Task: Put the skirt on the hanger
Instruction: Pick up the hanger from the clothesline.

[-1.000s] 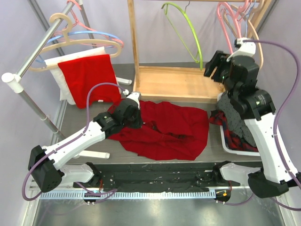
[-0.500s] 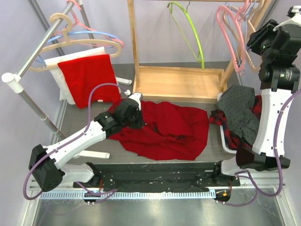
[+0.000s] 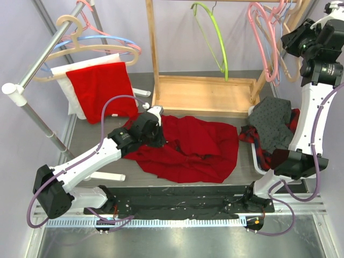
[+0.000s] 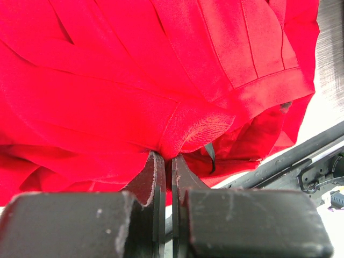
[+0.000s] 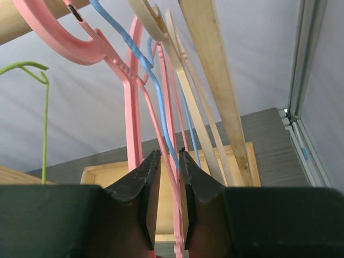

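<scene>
Grey desk (image 3: pixel 244 164) runs beneath both arms, with pale walls behind. On it, the left fingers (image 4: pixel 150 183) are clenched on a bunched fold of the red skirt (image 3: pixel 196 145), which lies spread and crumpled at mid-desk, in front of the wooden rack (image 3: pixel 204 95). High at the right, the right fingers (image 5: pixel 144 185) stand close together with nothing between them; an arm of a pink hanger (image 5: pixel 131 121) is seen through the narrow gap, beyond the fingertips. That hanger hangs among blue and cream ones on the rack's rail. A green hanger (image 3: pixel 215 37) hangs further left. Below the right arm, a dotted grey garment (image 3: pixel 271 123) tops a pile of clothes.
</scene>
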`<action>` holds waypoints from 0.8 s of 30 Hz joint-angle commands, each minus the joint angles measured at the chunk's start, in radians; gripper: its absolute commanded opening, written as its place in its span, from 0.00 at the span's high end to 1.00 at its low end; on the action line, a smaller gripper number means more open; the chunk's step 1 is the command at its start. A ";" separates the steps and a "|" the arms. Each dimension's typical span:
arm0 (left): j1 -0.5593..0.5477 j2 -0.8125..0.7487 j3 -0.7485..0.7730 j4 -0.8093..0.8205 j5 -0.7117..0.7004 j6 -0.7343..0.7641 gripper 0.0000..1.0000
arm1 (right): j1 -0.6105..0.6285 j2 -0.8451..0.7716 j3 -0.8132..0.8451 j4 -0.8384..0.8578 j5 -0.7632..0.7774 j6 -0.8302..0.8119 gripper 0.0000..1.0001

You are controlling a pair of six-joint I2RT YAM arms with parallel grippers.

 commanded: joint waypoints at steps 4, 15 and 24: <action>0.005 0.001 0.009 0.029 0.013 -0.010 1.00 | -0.005 0.043 0.071 0.071 -0.053 -0.002 0.73; 0.003 0.010 0.017 0.029 0.011 -0.008 1.00 | -0.005 0.069 -0.005 0.165 -0.066 -0.016 0.69; 0.005 0.030 0.027 0.026 0.013 -0.003 1.00 | -0.004 0.094 -0.004 0.199 -0.082 -0.008 0.82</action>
